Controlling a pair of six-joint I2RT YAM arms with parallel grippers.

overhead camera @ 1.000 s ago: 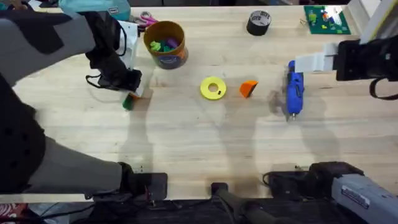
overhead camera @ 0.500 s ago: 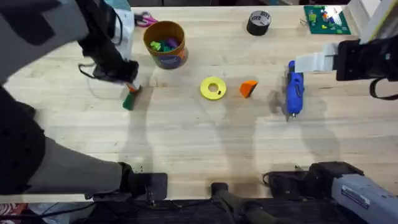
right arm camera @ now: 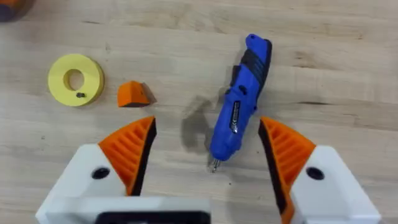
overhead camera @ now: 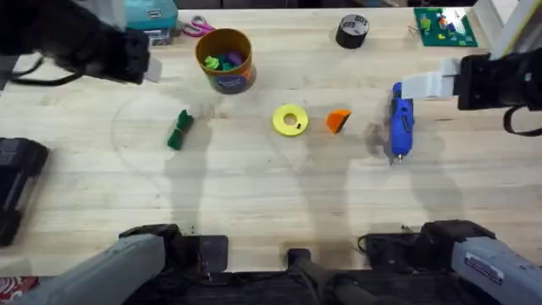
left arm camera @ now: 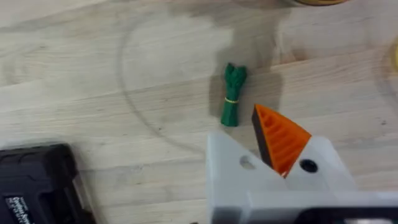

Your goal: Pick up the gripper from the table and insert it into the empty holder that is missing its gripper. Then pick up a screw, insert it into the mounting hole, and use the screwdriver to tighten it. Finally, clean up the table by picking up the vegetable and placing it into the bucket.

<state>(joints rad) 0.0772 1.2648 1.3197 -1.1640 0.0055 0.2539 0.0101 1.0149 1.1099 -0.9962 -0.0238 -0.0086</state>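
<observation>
Right claw (right arm camera: 208, 155) spread wide above screwdriver (right arm camera: 239, 106); left claw state unclear; orange tip (overhead camera: 339, 119) loose on surface (overhead camera: 271, 195) beside ring (overhead camera: 290, 119): approach tip squarely, pinch flat sides.

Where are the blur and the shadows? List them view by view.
Overhead: the left arm is dark and blurred, and soft shadows fall across the table. Left wrist: the vegetable is fairly sharp, with a soft shadow beside it. Right wrist: a grey shadow lies beside the screwdriver.
</observation>
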